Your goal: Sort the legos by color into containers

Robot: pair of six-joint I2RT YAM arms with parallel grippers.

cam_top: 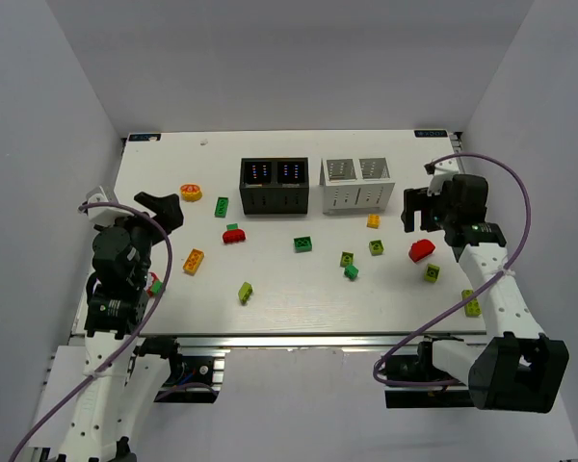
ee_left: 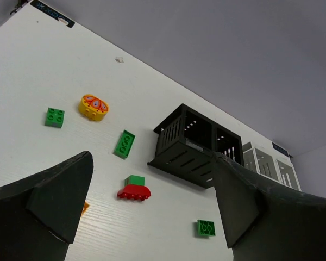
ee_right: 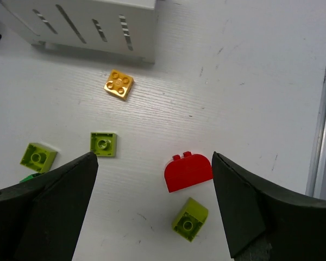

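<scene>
The left pincer (cam_top: 160, 208) and the right pincer (cam_top: 415, 211) are both spread wide and pinch nothing. Seen between the right pincer's fingers, a red rounded lego (ee_right: 188, 171) lies on the tabletop (cam_top: 289, 289), with the white container (ee_right: 92, 24) beyond. The black container (ee_left: 191, 145) sits ahead of the left pincer.

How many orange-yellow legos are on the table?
3: a round lego back left, a brick nearer on the left, a small lego before the white container. Others may be hidden.
</scene>
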